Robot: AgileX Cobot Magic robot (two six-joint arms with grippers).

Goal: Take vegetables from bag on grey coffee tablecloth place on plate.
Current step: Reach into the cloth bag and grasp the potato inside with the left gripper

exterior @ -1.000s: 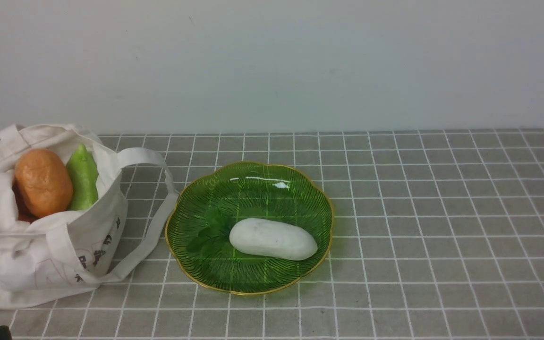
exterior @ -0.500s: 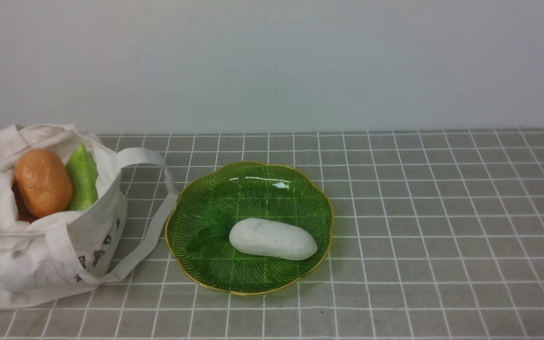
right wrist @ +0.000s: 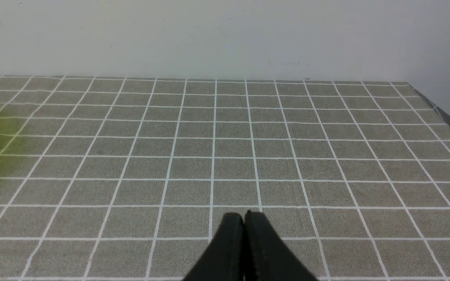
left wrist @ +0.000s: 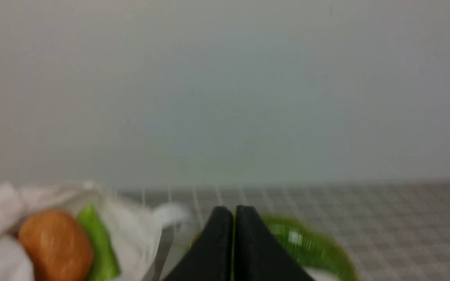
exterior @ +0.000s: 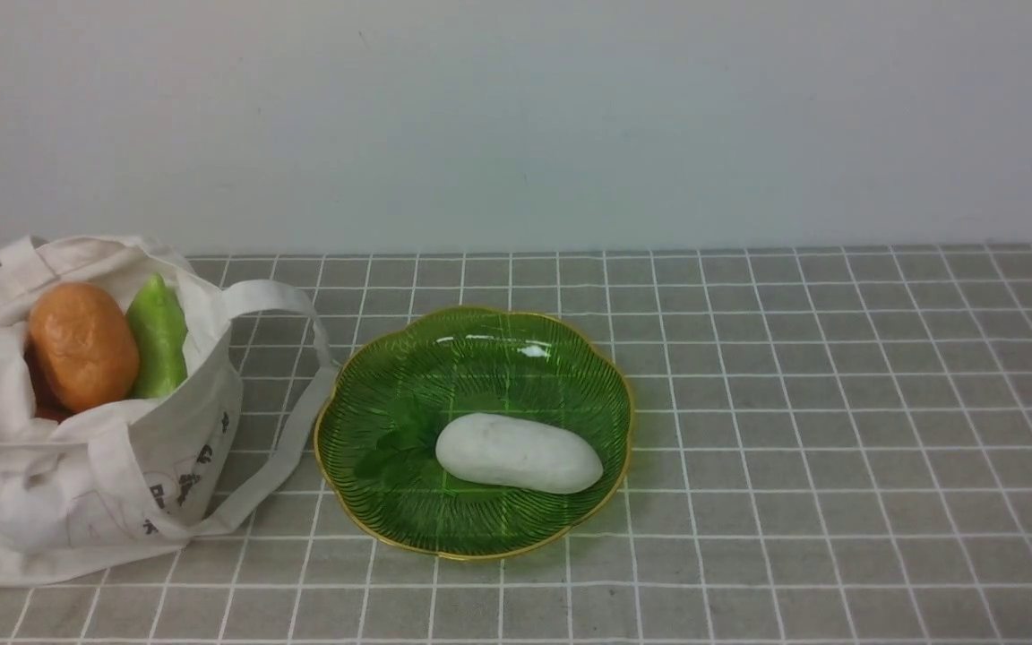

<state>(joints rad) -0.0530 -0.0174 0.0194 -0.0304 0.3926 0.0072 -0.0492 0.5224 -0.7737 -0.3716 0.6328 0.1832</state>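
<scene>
Front view: whole white vegetable [exterior: 518,452] on plate [exterior: 478,348]

The front view looks forward and slightly down over the cloth-covered worktop [exterior: 838,403], taking in the canvas bag [exterior: 167,448], green plate [exterior: 408,358] and wall [exterior: 516,116]. The left wrist view, raised and blurred, peers past its closed jaws at that same bag and plate just beyond. The right wrist view looks past its closed jaws along the worktop, sharing only the plate's rim far aside.
</scene>
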